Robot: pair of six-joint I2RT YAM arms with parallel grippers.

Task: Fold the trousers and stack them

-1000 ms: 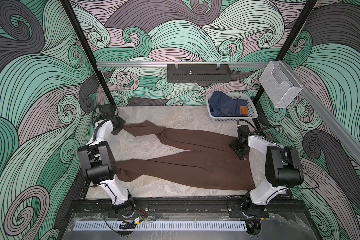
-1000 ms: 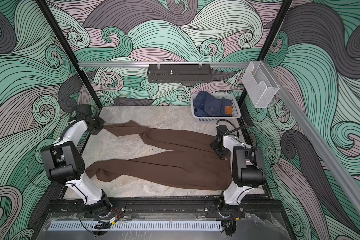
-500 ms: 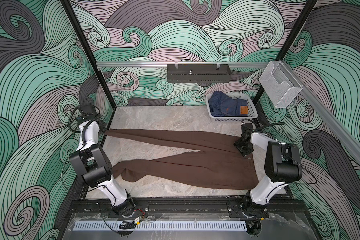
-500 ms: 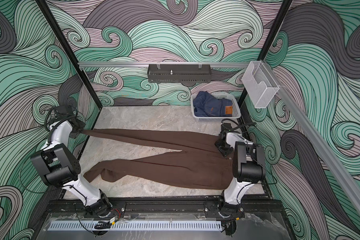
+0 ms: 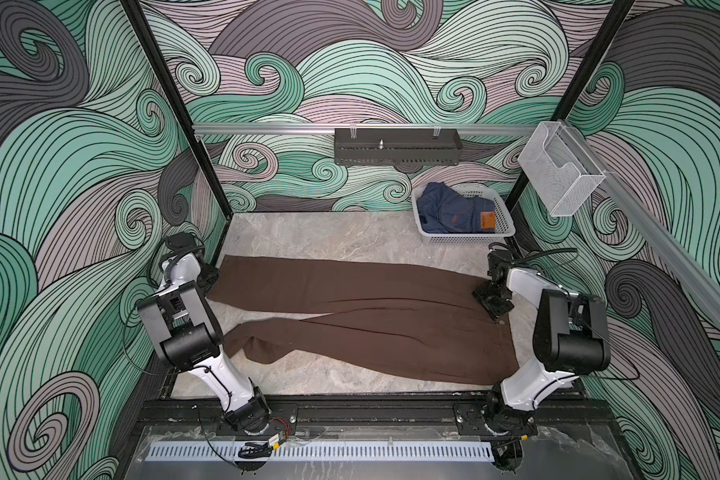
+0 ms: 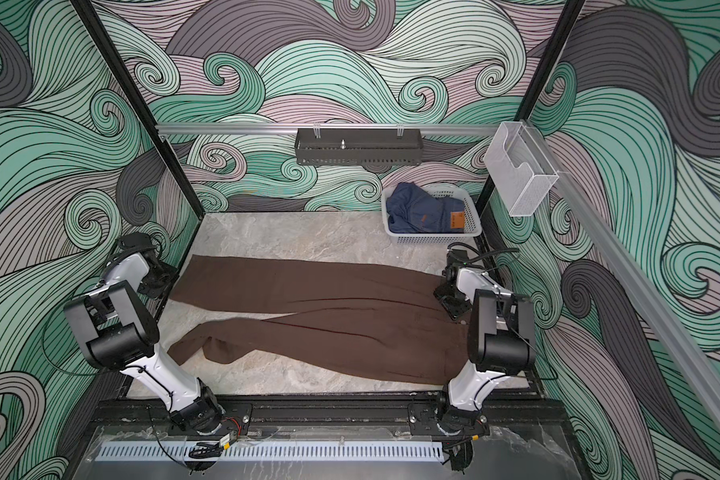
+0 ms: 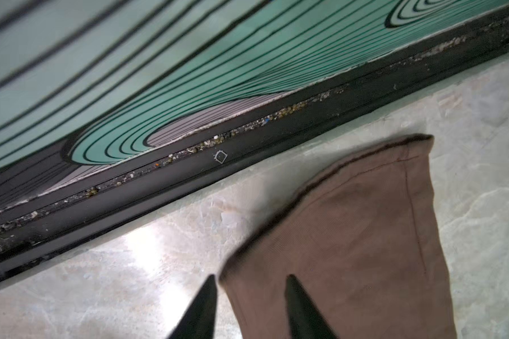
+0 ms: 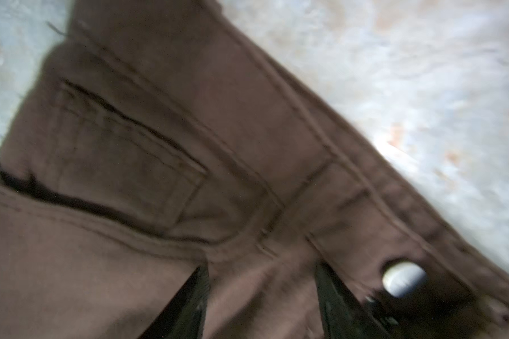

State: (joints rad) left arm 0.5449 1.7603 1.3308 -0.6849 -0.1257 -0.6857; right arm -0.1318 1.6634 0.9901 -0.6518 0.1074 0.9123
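The trousers (image 5: 371,316) lie stretched across the bench (image 5: 329,237), waistband at 3 o'clock, hems at 9 o'clock. My left tool (image 7: 250,278) is spread, the far leg's hem corner between its tips. My right tool (image 8: 260,267) is spread over the waistband, beside the button (image 8: 404,278). Half a second ago my left tool pinched that hem taut; now the hem rests loose on the bench.

lab cell, alu frame (image 5: 267,129), printed walls (image 5: 350,62)
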